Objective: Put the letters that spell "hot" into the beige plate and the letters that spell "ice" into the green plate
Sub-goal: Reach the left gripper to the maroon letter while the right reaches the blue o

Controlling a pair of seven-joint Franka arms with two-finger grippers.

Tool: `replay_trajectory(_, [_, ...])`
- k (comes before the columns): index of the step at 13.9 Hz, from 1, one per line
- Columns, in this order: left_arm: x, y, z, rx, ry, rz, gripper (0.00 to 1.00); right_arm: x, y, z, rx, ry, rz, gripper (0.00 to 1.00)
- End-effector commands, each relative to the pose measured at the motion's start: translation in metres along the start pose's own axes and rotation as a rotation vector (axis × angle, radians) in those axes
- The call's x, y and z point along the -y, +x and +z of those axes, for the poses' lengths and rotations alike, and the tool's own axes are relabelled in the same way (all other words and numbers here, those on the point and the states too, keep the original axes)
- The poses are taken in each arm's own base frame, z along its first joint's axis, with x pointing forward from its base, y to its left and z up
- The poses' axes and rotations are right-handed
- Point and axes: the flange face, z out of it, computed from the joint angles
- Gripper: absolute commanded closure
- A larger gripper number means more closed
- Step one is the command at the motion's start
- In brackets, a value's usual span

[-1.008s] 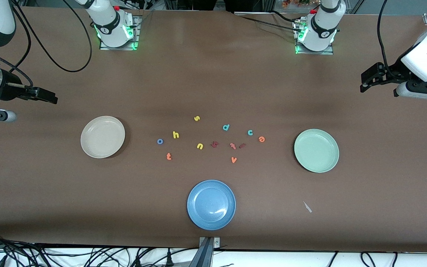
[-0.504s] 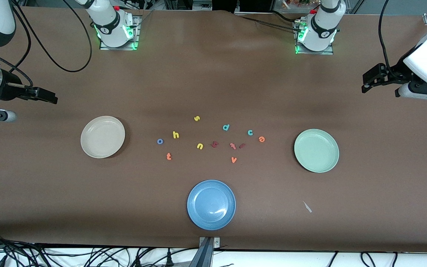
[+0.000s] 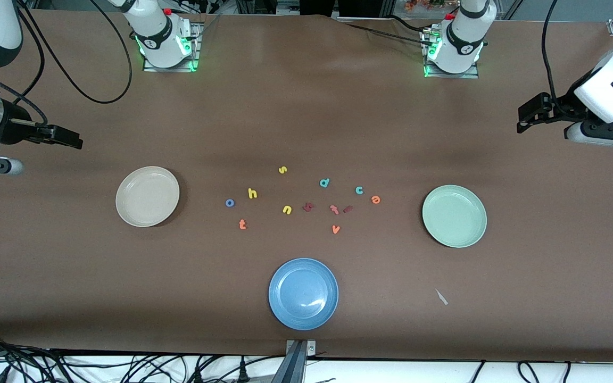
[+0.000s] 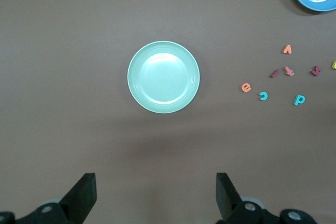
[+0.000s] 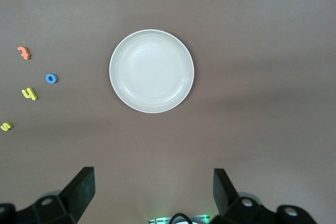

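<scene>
The beige plate (image 3: 147, 196) (image 5: 151, 71) lies toward the right arm's end of the table and holds nothing. Beside it lie the blue "o" (image 3: 229, 202) (image 5: 51, 78), yellow "h" (image 3: 252, 193) (image 5: 30, 94) and orange "t" (image 3: 242, 224) (image 5: 23, 52). The green plate (image 3: 454, 216) (image 4: 163, 77), also with nothing in it, lies toward the left arm's end. Near it are the orange "e" (image 3: 375, 199) (image 4: 245, 87), teal "c" (image 3: 359, 190) (image 4: 263, 96) and dark red "i" (image 3: 347, 209) (image 4: 274, 73). My right gripper (image 3: 69, 139) (image 5: 152, 195) and left gripper (image 3: 523, 121) (image 4: 156, 198) hang open, high over the table's two ends.
A blue plate (image 3: 303, 293) lies nearest the front camera. Among the letters are a yellow "s" (image 3: 282, 170), yellow "n" (image 3: 287, 209), teal "d" (image 3: 324, 183), orange "v" (image 3: 336, 229), another dark red letter (image 3: 308, 207) and another orange one (image 3: 334, 209). A small pale scrap (image 3: 441, 297) lies near the green plate.
The left arm's wrist has shifted slightly over its end of the table. The right arm, the letters and the plates have not moved.
</scene>
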Motion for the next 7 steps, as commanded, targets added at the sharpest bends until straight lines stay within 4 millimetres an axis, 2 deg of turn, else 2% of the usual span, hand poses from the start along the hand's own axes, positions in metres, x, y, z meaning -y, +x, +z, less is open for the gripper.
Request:
replay_trajectory(1, [-0.003,0.007,0.014,0.026,0.018,0.014,0.0,-0.003,0.0,-0.003,0.005,0.002,-0.012,0.0])
replay_trajectory(3, [-0.013,0.011,0.022,0.036,0.013,0.029,0.0,-0.002,0.0,-0.003,0.004,0.004,-0.051,0.0])
replay_trajectory(7, [-0.073,0.033,0.066,0.085,-0.001,0.137,0.0,-0.001,-0.001,0.0,0.025,0.005,-0.097,0.0])
